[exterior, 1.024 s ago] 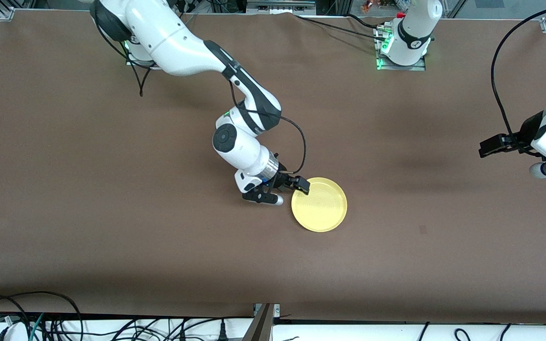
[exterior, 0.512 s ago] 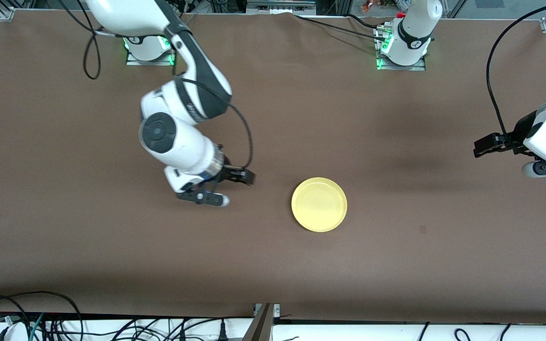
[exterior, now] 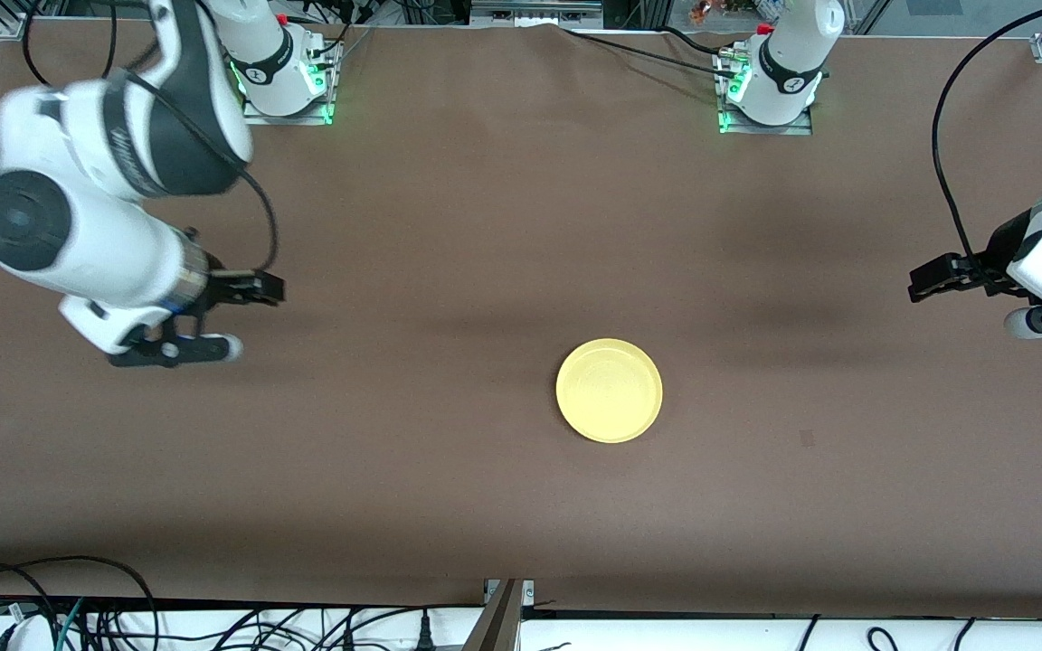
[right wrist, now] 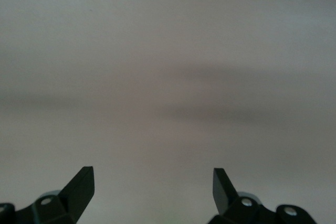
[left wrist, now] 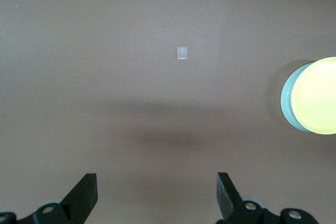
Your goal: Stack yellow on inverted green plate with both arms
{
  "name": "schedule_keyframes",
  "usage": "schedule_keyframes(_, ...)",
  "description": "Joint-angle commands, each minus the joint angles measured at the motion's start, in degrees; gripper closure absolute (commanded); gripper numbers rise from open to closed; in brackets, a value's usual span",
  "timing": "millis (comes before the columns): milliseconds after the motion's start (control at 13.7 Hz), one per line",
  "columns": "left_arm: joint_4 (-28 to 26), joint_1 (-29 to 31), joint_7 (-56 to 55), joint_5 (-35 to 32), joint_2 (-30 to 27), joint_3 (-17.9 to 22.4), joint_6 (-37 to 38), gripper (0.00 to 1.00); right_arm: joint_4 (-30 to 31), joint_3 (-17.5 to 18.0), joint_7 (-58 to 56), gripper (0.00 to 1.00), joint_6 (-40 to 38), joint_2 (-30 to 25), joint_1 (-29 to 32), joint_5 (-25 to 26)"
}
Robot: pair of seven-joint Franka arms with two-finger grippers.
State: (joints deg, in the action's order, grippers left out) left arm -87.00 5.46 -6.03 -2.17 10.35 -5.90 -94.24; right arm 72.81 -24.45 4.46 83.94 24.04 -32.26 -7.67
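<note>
- Yellow plate sits on the green plate, so stacking looks done
- Right gripper and left gripper, wide open and empty, hang over bare table at their own ends

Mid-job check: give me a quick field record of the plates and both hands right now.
yellow plate: rim up, stacked on the green plate, mid-table
green plate: under the yellow one; only an edge shows in the left wrist view
left hand: open, empty, over the table's left-arm end, away from the stack
right hand: open, empty, over the table's right-arm end
table: brown cover
</note>
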Motion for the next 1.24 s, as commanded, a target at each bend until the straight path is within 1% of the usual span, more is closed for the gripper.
schedule_keyframes(0,2.19,-0.01,1.29,1.73,1.08,0.18,0.81,0.0,5.22,13.04,-0.16,0.0,-2.37,-7.67,10.67,6.4)
schedule_keyframes(73,2.19,-0.01,1.2,1.73,1.08,0.18,0.81,0.0,8.72,18.59,0.28,0.0,-1.42,-10.48,15.08,9.4)
schedule_keyframes(146,2.19,0.08,1.2,1.82,1.08,0.18,0.81,0.0,12.84,20.74,0.72,0.0,0.68,-13.2,17.47,10.04)
schedule_keyframes(220,2.19,0.16,1.29,2.34,1.08,0.18,0.81,0.0,19.06,21.11,0.73,0.0,4.79,-16.71,18.8,10.13)
schedule_keyframes(293,2.19,0.51,1.29,3.05,1.08,0.18,0.81,0.0,25.13,21.89,0.55,0.0,10.48,-20.31,21.95,9.87)
schedule_keyframes(366,2.1,0.6,1.29,3.14,1.08,0.27,0.81,0.0,29.11,22.94,-0.32,0.0,13.67,-23.05,24.68,9.69)
schedule_keyframes(512,2.19,0.34,1.2,2.88,1.17,0.27,0.81,0.0,29.15,23.3,-0.51,0.0,13.8,-24.3,26.02,10.13)
schedule_keyframes(659,2.19,0.34,1.2,2.61,1.17,0.27,0.81,0.0,28.53,24.18,-0.59,0.0,13.62,-24.31,27.77,9.78)
schedule_keyframes(732,2.19,0.34,1.2,2.35,1.08,0.27,0.81,0.0,28.53,25.32,-0.5,0.0,13.36,-24.39,29.26,9.61)
schedule_keyframes(805,2.19,0.34,1.2,2.18,1.08,0.27,0.81,0.0,28.53,27.24,-0.33,0.0,13.01,-24.57,30.93,9.26)
schedule_keyframes(878,2.27,0.25,1.2,2.17,1.08,0.27,0.81,0.0,28.44,27.7,-0.07,0.0,12.48,-24.66,31.12,9.25)
schedule_keyframes(1171,2.27,0.08,1.11,2.17,1.08,0.27,0.81,0.0,28.09,27.79,-0.24,0.0,12.48,-24.74,31.21,9.16)
